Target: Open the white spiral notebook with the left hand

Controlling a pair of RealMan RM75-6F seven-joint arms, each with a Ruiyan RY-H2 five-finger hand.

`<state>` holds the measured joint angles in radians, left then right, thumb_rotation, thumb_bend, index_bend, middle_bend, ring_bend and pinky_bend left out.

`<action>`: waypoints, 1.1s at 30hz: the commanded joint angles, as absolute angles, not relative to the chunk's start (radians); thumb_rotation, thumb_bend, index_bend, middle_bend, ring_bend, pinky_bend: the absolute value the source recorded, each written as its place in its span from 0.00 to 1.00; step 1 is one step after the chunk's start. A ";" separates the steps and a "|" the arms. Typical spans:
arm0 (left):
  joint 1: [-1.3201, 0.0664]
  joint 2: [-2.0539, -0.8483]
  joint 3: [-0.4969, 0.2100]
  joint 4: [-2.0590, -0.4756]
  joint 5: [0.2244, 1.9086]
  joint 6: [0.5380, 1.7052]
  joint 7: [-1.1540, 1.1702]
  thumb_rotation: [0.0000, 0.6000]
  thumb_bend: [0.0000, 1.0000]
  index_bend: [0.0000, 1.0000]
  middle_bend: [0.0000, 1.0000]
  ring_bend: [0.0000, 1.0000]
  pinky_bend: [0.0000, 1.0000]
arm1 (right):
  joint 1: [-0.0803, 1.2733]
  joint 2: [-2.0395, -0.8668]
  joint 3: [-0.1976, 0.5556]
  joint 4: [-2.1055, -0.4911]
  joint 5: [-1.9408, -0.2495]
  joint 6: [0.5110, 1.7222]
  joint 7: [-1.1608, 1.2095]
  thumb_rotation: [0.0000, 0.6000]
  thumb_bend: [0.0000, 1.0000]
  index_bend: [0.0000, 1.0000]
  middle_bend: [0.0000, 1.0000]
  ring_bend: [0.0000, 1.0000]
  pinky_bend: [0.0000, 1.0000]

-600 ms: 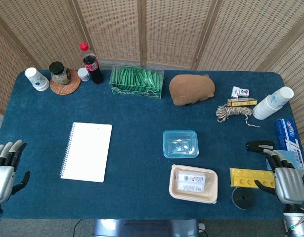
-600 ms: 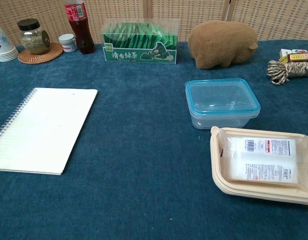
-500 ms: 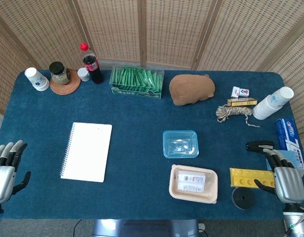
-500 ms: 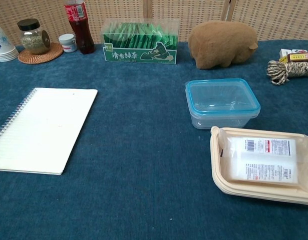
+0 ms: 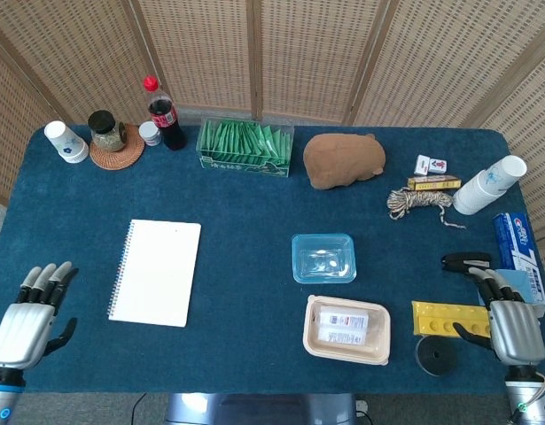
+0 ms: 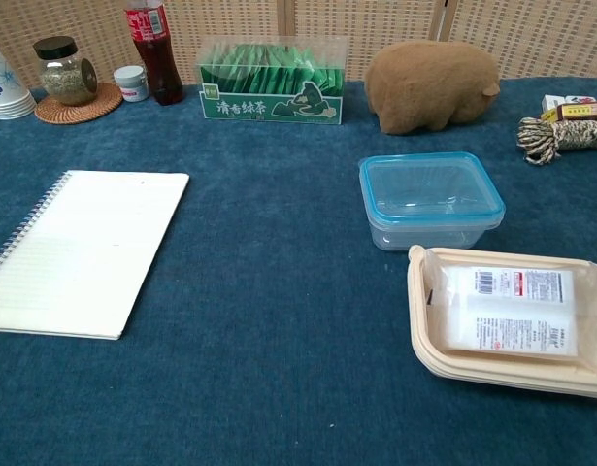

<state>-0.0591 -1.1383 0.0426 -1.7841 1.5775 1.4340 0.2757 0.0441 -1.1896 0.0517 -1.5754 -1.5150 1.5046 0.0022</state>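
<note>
Lying closed on the blue counter (image 5: 245,221), left of centre, the white spiral notebook (image 5: 156,272) is resting with its wire binding along its left edge and its long axis running roughly from 12 to 6 o'clock, tilted slightly. The left hand (image 5: 28,317) is hovering at the counter's near left corner, holding nothing, its fingers extended side by side and pointing toward 1 o'clock, thumb out to the side. From this hand the notebook is lying toward 2 o'clock, near but clearly apart, with bare cloth between them. The right hand (image 5: 513,323) is sitting at the far right edge beside a yellow tray (image 5: 445,319), fingers loosely extended, gripping nothing, and well apart from the notebook, so the left hand is much the nearer. The free edge of the cover is facing away from the left hand, so reaching across the binding is likely needed.

The head view is showing both hands; the chest view is showing neither, but it is giving a closer look at the notebook's coils and faint ruled lines.
</note>
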 commanded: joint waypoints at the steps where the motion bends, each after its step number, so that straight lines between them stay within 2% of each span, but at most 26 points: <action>1: -0.096 -1.174 0.062 -1.793 1.582 1.359 0.315 1.00 0.37 0.00 0.00 0.00 0.00 | 0.038 -1.186 0.048 -1.575 -1.516 1.510 0.009 1.00 0.16 0.22 0.23 0.17 0.31; 11: -0.170 -1.278 0.058 -1.794 1.530 1.215 0.445 1.00 0.35 0.00 0.00 0.00 0.00 | 0.019 -1.187 0.044 -1.549 -1.511 1.527 0.047 1.00 0.16 0.22 0.23 0.17 0.31; 33: -0.220 -1.442 0.046 -1.739 1.456 1.168 0.649 1.00 0.35 0.00 0.00 0.00 0.00 | 0.015 -1.191 0.056 -1.505 -1.496 1.528 0.089 1.00 0.16 0.22 0.23 0.17 0.31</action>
<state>-0.2175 -1.4390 0.0459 -1.7417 1.4589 1.1710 0.6466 0.0152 -1.1912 0.0559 -1.5058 -1.4958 1.5273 0.0882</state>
